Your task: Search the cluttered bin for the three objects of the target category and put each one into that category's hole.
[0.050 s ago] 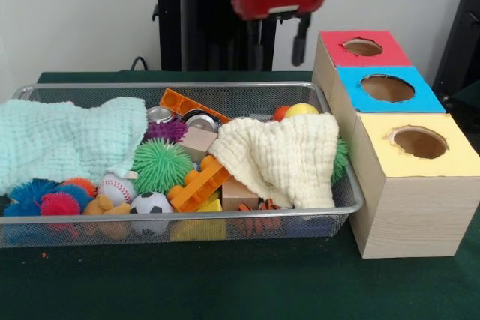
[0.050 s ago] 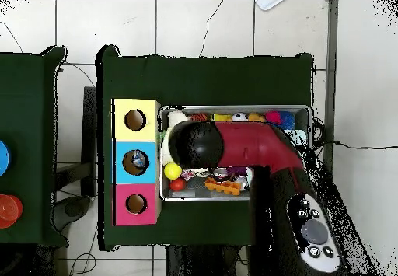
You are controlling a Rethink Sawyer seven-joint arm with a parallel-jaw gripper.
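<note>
Wire-mesh bin [image 1: 187, 86]: fills the left and centre of the front view, heaped with toys and 2 cloths.
Cloths: a mint cloth [image 1: 67, 136] drapes the bin's left end; a cream cloth [image 1: 289, 155] covers its right end, hiding whatever lies beneath.
Visible clutter: green spiky ball [image 1: 161, 165], baseball [image 1: 115, 187], soccer ball [image 1: 151, 203], orange brick [image 1: 199, 183] and wooden block [image 1: 238, 194] at centre; a yellow ball [image 1: 301, 109] peeks out above the cream cloth.
Holes: red hole [image 1: 363, 47], blue hole [image 1: 388, 88] and yellow hole [image 1: 420, 142] run down the right of the frame, just beside the bin.
Gripper [image 1: 289, 43]: hangs at top centre, above the bin's far right corner and touching nothing; its jaws stand wide open.
Task's things: the category is unnamed, so the 3 targets cannot be picked out; they presumably lie in the bin, some perhaps under a cloth.
Step in hand: likely searching, with nothing carried.
Next move: probably a descent into the bin's right end, to clear the cream cloth or grasp an exposed piece.
</note>
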